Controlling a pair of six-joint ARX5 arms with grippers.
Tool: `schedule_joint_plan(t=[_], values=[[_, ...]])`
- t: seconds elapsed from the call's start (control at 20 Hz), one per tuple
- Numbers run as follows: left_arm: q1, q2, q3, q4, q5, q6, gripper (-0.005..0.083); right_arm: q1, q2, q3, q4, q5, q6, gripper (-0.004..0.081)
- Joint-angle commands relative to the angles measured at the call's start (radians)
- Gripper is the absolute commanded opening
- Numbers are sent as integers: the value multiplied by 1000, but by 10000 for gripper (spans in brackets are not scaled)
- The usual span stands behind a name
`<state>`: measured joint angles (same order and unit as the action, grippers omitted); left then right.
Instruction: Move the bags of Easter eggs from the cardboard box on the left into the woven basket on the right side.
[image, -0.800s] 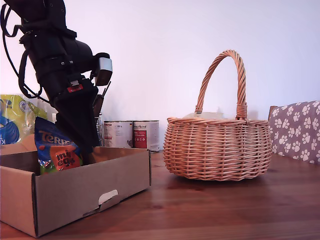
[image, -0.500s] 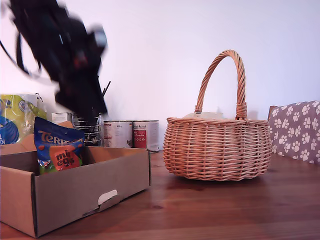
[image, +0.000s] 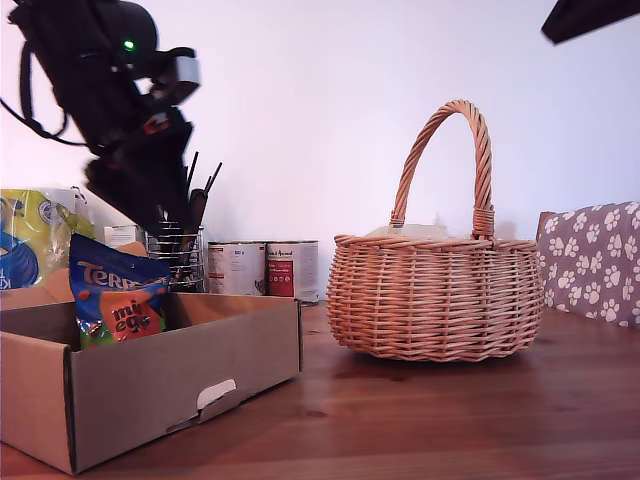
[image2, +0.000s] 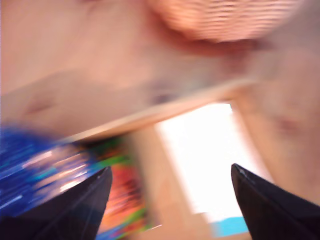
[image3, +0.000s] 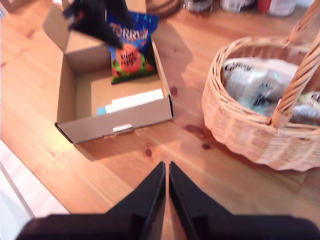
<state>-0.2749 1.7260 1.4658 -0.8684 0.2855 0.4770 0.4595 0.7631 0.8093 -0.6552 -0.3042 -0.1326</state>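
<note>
One Easter egg bag (image: 118, 302) stands propped in the cardboard box (image: 160, 385); looks light, crinkly, slippery, so pinch its top edge. Woven basket (image: 436, 297) holds approx. two pale packets. First gripper (image2: 170, 200) above box: jaws wide, empty. Second gripper (image3: 166, 187): closed, empty.

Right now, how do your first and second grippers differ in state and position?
My first gripper is open, fingertips spread wide; my second gripper is shut, fingertips touching. The first hangs over the cardboard box near the blue egg bag; the second is high at the right, in front of box and woven basket. The first wrist view is motion-blurred; the second's is sharper. Both hold nothing.
</note>
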Motion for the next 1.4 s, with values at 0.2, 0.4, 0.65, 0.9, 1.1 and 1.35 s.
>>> schedule_joint_plan(t=[0.2, 0.4, 0.65, 0.9, 1.1, 1.35], values=[[87, -17, -11, 70, -32, -45, 677, -3, 63, -20, 22, 0, 1, -5], [146, -13, -11, 115, -44, -60, 677, -3, 91, -20, 24, 0, 1, -5], [202, 17, -11, 106, -29, -64, 677, -2, 105, -20, 50, 0, 1, -5], [214, 80, -11, 83, 29, -80, 677, -3, 105, -20, 69, 0, 1, -5], [213, 125, -11, 78, 55, -93, 677, -3, 105, -20, 69, 0, 1, -5], [188, 165, -11, 53, 137, -97, 677, -3, 105, -20, 68, 0, 1, -5]])
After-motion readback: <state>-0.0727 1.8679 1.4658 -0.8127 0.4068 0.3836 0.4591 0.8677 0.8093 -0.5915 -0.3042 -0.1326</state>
